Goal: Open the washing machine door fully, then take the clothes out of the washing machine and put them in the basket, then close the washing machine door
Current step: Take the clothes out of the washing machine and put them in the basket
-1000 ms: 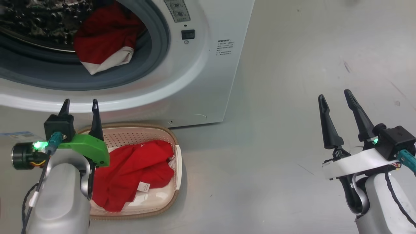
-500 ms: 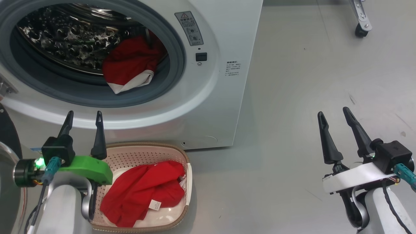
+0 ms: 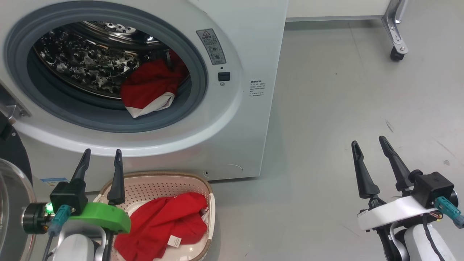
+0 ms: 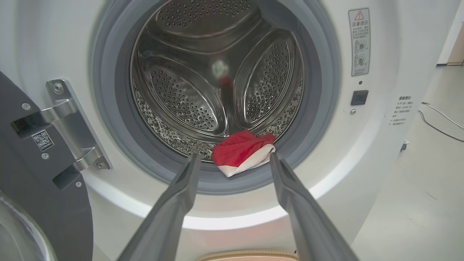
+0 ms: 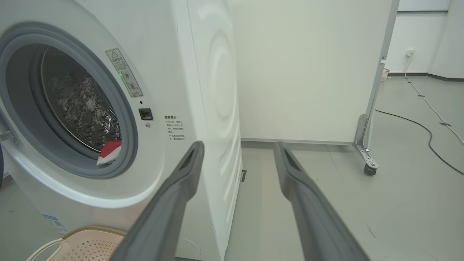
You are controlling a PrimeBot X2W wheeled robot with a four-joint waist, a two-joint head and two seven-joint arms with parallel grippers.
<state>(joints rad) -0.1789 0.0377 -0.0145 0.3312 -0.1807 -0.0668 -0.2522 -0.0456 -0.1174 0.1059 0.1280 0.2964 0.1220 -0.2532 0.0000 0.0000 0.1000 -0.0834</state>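
The washing machine (image 3: 235, 123) stands with its round opening bare. Its door (image 3: 13, 159) is swung out at the far left, black rim and glass bowl partly cut off. One red garment with white trim (image 3: 152, 85) lies at the drum's front lip, also seen in the left wrist view (image 4: 239, 148). Another red garment with a white label (image 3: 163, 224) lies in the cream basket (image 3: 163, 188) on the floor before the machine. My left gripper (image 3: 102, 152) is open above the basket's left end, fingers pointing at the drum (image 4: 233, 157). My right gripper (image 3: 367, 140) is open over bare floor, right of the machine (image 5: 238, 145).
The door's metal hinge (image 4: 69, 134) sits left of the opening. A white panel on a caster wheel (image 5: 369, 168) stands behind and right of the machine. A cable (image 5: 427, 130) runs across the grey floor at the far right.
The head camera has tilted upward, so the whole picture has slid down and more of the drum and the room behind shows. Both grippers stay open; the clothes have not moved.
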